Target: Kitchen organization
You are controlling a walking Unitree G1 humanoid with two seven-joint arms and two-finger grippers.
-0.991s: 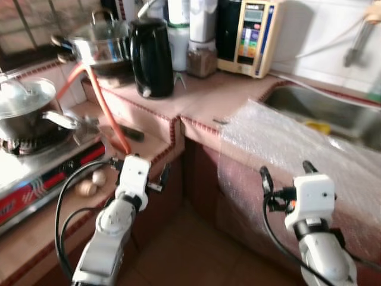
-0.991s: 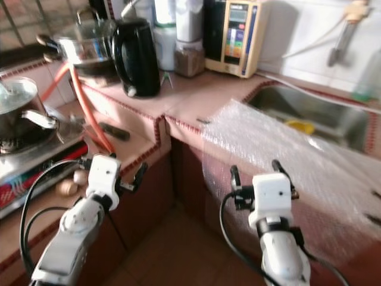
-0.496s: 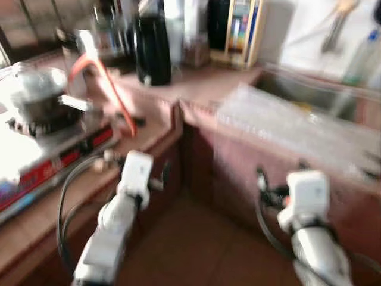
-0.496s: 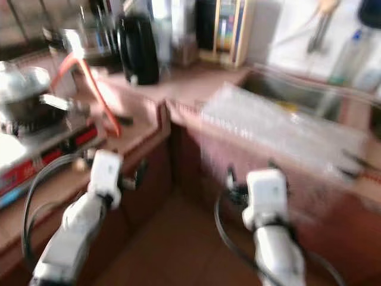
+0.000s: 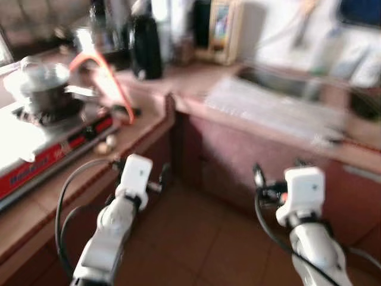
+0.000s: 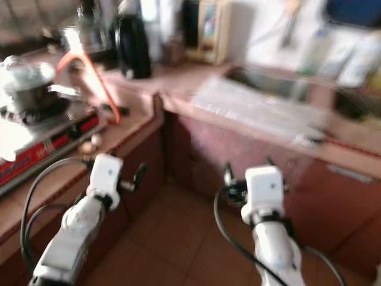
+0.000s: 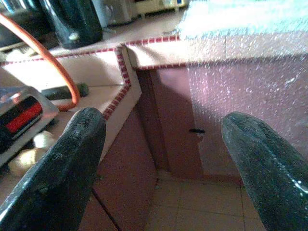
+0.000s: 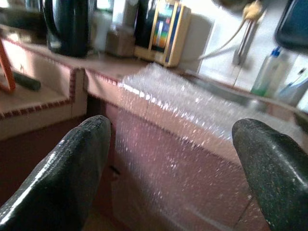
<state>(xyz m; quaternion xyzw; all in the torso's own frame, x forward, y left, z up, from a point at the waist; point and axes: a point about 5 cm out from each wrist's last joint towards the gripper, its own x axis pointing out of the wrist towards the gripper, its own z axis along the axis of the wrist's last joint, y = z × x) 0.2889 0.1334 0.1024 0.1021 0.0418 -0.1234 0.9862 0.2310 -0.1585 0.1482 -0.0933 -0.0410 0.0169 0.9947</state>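
A bubble wrap sheet (image 8: 192, 110) drapes over the counter's (image 6: 149, 89) front edge beside the sink (image 6: 268, 83); a black kettle (image 6: 132, 46) stands near the back. Left gripper (image 7: 163, 159) and right gripper (image 8: 173, 163) hover spread wide, empty

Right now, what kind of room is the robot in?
A home kitchen, most likely. A lidded pot sits on a gas stove, a black kettle stands on the tiled counter, and a sink is set further along.
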